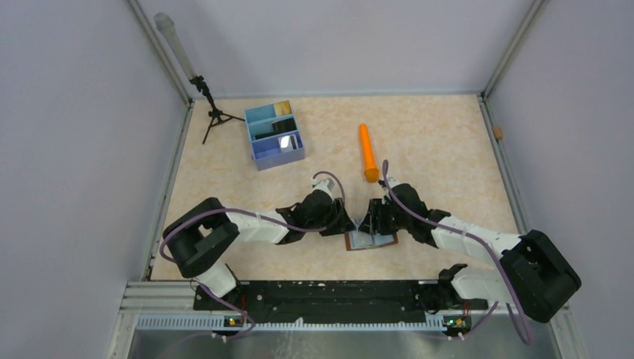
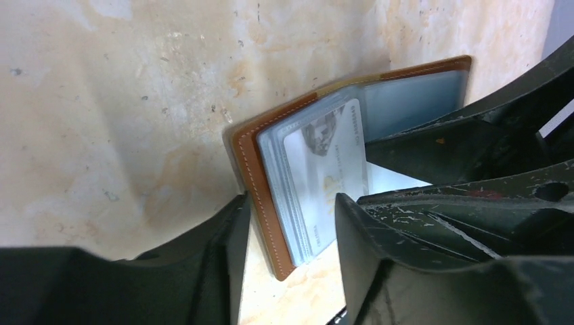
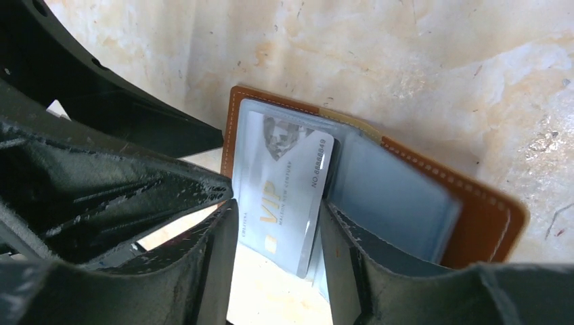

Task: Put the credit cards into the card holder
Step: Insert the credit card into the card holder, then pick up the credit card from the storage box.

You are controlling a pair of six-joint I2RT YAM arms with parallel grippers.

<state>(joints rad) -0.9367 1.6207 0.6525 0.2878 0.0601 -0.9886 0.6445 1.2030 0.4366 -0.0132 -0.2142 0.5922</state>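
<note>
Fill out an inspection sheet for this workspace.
Surface: beige marbled table, scuffed.
Job's things: card holder open near the arms, silvery card partly in a sleeve; spare cards in the blue tray.
Clutter: orange stick lying mid-table.
Grippers: right gripper is open over the silvery card; left gripper straddles the holder's leaf, grip unclear.
Cables: purple cables looped along both arms.
Surroundings: grey walls; tripod at back left.

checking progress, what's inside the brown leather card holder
Clear plastic sleeves, and a silvery white VIP card partly slid into one. Whether the sleeves underneath hold cards is hidden.
</note>
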